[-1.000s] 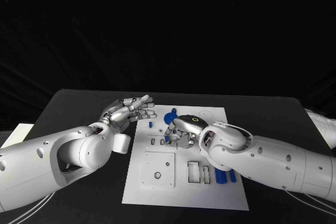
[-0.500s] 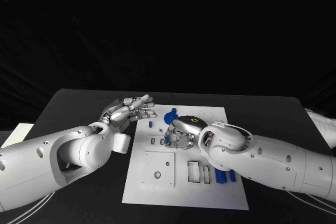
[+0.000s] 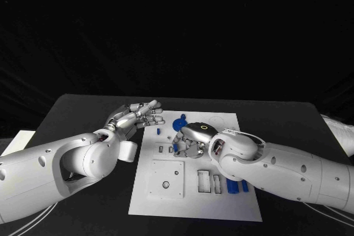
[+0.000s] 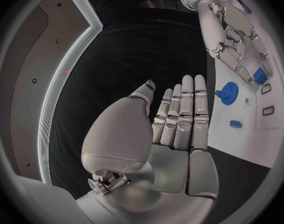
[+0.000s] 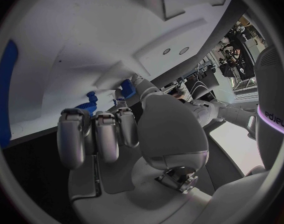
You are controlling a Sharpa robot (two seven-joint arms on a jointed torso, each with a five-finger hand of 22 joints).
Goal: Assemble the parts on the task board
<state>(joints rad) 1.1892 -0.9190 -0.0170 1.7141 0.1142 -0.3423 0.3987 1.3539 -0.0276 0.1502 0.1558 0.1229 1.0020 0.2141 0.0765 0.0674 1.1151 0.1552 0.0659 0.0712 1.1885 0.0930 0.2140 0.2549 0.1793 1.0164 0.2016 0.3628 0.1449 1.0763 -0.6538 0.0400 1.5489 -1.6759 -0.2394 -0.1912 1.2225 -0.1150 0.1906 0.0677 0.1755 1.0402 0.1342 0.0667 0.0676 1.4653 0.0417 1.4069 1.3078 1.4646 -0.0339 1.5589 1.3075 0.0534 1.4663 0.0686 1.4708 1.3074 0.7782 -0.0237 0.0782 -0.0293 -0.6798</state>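
My left robot hand [image 3: 136, 116] hovers open, fingers straight, beside the flat white task board [image 3: 166, 197]. My right robot hand [image 3: 190, 140] curls down on the board; cannot tell its grip. A round blue gear-like part [image 3: 179, 125] sits between them.

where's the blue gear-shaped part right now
In the head view the blue gear-shaped part lies on the far half of the white task board, just beyond the right hand and right of the raised left hand.
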